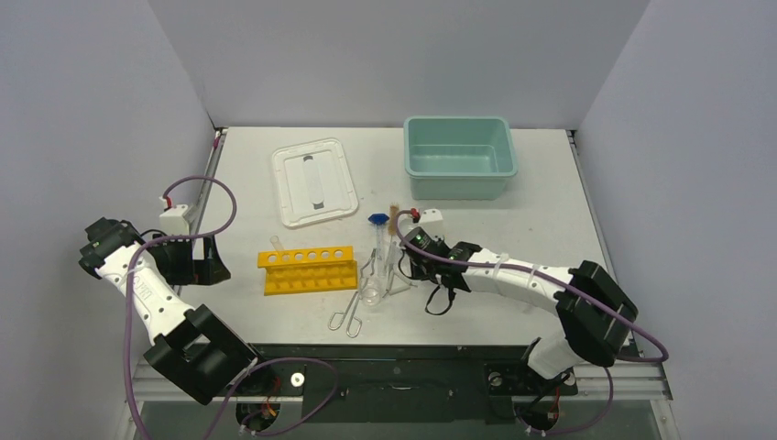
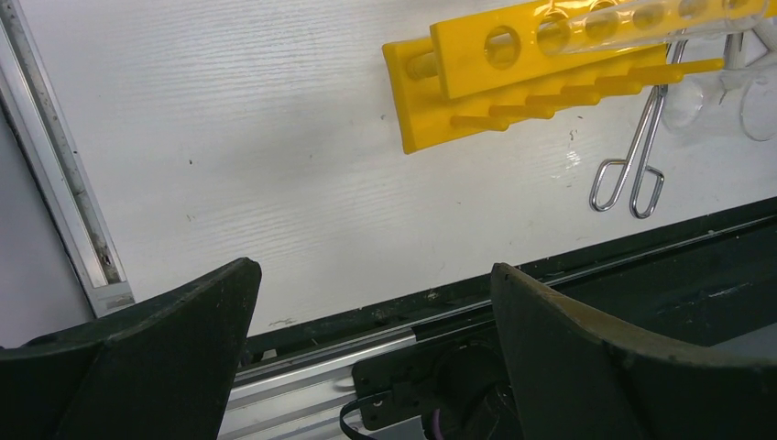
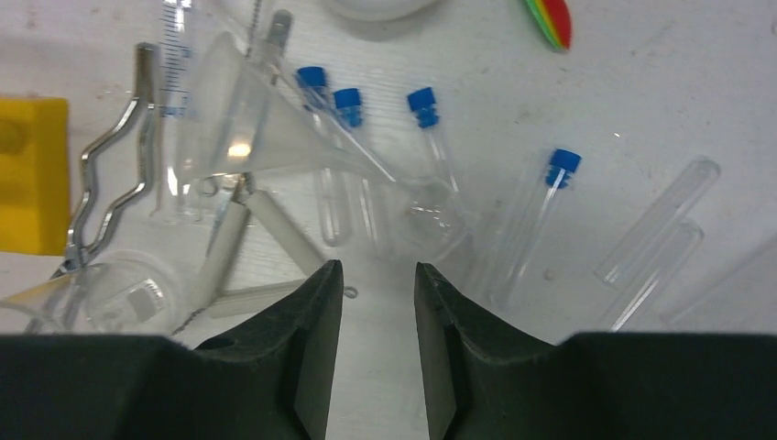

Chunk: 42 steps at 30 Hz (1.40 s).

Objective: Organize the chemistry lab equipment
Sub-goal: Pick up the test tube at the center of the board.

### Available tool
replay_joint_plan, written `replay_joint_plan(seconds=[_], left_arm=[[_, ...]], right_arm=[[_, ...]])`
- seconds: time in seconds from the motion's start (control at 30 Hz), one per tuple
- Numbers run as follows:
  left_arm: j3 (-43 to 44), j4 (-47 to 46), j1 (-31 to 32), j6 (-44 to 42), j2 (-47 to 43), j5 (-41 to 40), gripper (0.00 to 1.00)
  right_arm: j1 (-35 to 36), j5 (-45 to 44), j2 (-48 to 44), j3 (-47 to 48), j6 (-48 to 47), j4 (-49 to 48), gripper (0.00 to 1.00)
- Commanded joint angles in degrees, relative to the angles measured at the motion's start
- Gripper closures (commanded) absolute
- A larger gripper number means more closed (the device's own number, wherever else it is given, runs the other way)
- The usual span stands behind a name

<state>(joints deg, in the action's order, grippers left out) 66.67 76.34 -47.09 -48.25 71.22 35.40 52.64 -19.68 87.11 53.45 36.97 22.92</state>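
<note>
The chemistry lab equipment lies in a heap at mid-table. It includes a yellow holed rack, metal tongs, blue-capped vials, clear glass tubes, a clear funnel, a wire triangle and a tan-bristled brush. My right gripper hovers low over the heap. It is open to a narrow gap, with only bare table between the fingers. My left gripper is wide open and empty, left of the rack.
A teal tub stands at the back right. A white lid lies at the back left. The table's near edge and metal rail lie just below my left gripper. A rainbow-coloured object lies beyond the vials.
</note>
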Motion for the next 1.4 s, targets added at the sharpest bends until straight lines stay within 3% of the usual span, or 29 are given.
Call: replay_joint_plan(seconds=[0.0,0.33,0.67,0.97,1.37], left_arm=[[2.82,1.27,-0.33,-1.36,-0.42,2.22,0.03],[3.11,1.13,-0.03,-1.11,0.51,2.68,0.03],[3.09,0.79,0.5,0.01,0.98,2.69,0.03],[3.27,0.57,0.59,-0.13,0.6,2.62,0.03],[3.37,0.68,0.59,-0.83,0.28,2.33,0.03]], right_arm=[[-2.55,-2.6,-5.14,-3.74,2.81,0.4,0.68],[-8.69,-0.42,-11.64,-10.45,3.56,-0.4,0.71],[-15.74,2.31,-8.14,-10.97,3.0,-2.66,0.77],[-18.98,-0.45,-8.01,-11.28,3.63,-0.89,0.75],[-21.7,-1.16,-1.3,-10.46,2.98,-3.39,0.72]])
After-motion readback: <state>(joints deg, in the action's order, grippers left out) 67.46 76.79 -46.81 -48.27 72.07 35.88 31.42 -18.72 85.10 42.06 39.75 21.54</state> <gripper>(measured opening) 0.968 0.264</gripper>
